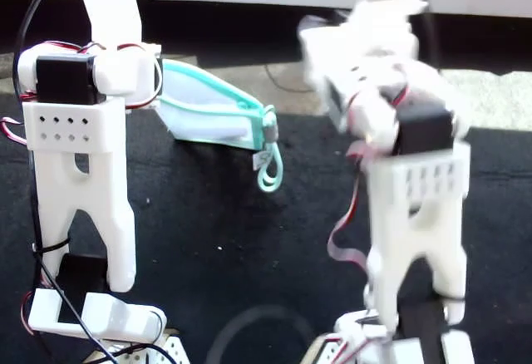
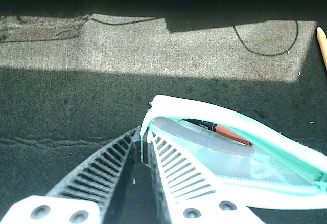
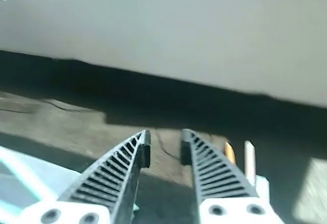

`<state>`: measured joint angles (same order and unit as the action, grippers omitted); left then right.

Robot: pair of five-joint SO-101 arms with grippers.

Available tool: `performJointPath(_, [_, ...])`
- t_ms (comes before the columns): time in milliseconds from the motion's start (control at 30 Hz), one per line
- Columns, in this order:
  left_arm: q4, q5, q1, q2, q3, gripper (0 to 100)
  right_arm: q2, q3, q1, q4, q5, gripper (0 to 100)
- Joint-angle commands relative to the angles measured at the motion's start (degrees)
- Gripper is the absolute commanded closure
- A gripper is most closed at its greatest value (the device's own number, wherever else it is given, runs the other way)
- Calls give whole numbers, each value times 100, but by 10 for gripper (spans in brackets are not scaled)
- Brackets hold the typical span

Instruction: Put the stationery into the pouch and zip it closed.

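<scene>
Left jaws pinch the rim at one end of the pouch (image 2: 240, 155); right jaws stand parted and empty, pouch beside them.

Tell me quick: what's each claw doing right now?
Left claw: closed on the rim of the pouch.
Right claw: open, holding nothing.

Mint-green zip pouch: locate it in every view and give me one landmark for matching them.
High view: mint-green zip pouch between the arms, toward the back.
Left wrist view: pouch, open, its end pinched in the left jaws.
Right wrist view: its pale mint corner beside the right jaws.
Shared landmark: sunlit strip of the mat.
</scene>
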<state>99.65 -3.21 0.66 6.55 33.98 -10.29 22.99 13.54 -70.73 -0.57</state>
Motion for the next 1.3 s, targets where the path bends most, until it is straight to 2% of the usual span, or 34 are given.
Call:
performJointPath(0, [88, -44, -57, 277, -57, 992, 963, -716, -945, 365, -18, 917])
performJointPath(133, [88, -44, -57, 277, -57, 992, 2387, -752, -1138, 813, 35, 817])
performJointPath(233, [88, -44, -57, 277, -57, 992, 3336, -215, -1121, 971, 686, 807])
performJointPath(467, [88, -44, -66, 277, -57, 992, 5815, 2484, -1112, 1191, 1723, 807])
performJointPath(733, [88, -26, -66, 277, -57, 992, 8119, 5138, -1130, 1165, 1873, 807])
performJointPath(933, [88, -26, -66, 277, -57, 992, 8646, 5437, -1218, 1103, 1873, 834])
performJointPath(1033, [88, -26, -66, 277, -57, 992, 8620, 5508, -1226, 778, 1873, 998])
performJointPath(1267, [88, -26, -66, 277, -57, 992, 8171, 6712, -1182, -303, 1864, 992])
